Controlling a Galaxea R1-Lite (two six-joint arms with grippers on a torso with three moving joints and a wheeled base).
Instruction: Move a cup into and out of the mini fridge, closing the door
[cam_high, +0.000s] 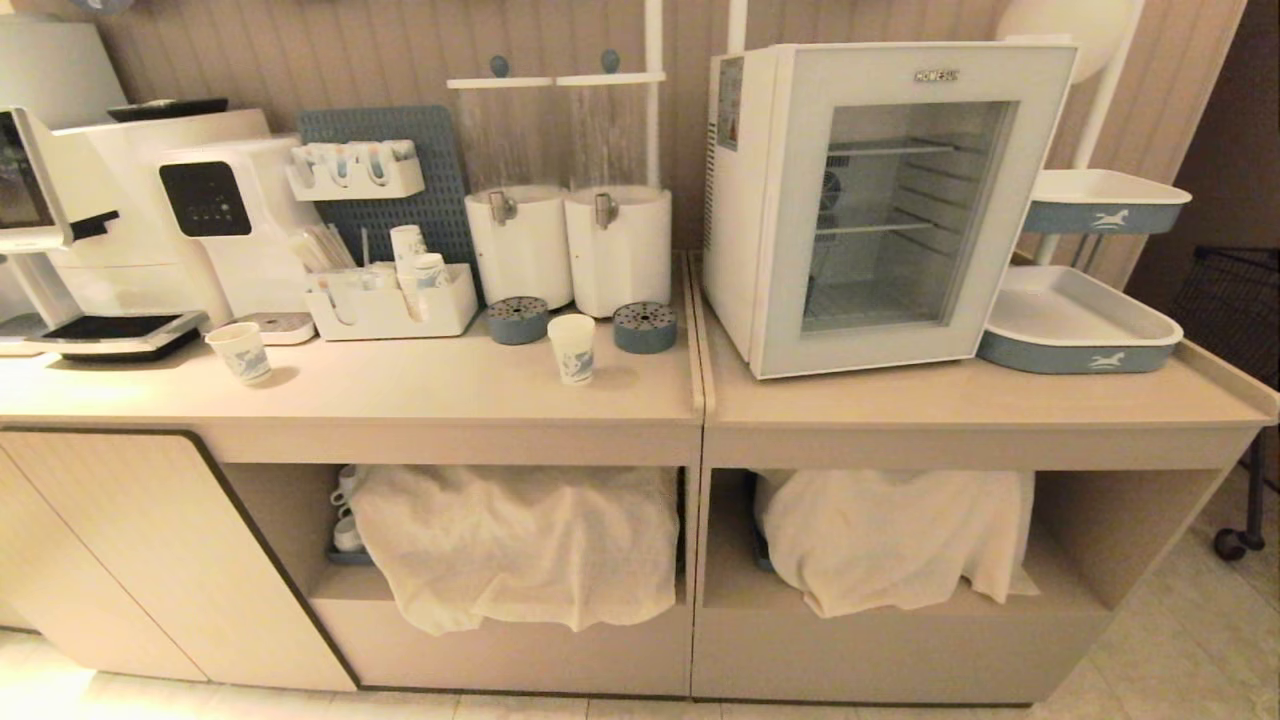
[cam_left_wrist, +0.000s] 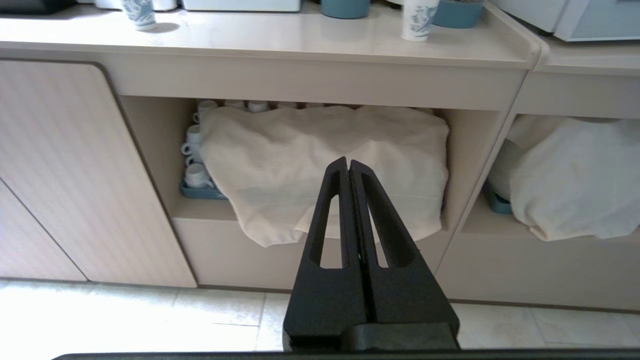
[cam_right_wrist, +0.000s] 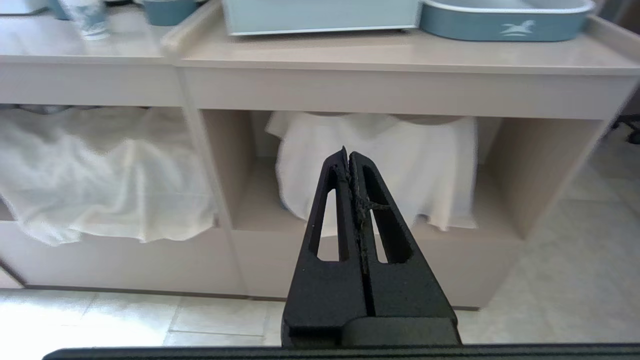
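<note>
The cup, a tall white paper cup with a faint blue print, stands upright on the counter in front of two white dispensers; its lower part also shows in the left wrist view. To its right sits the mini fridge, white and boxy, its inside bare except for wire shelves. The door, a pale frame with a large glass window, is closed. Neither arm shows in the head view. My left gripper and right gripper are held before the cabinet shelves, both shut and empty, at about the height of the counter top.
A shorter paper cup stands at the counter's left by a coffee machine. A caddy with stacked cups, two blue drip discs and blue-rimmed trays also occupy the counter. Cloth-covered crockery fills the lower shelves.
</note>
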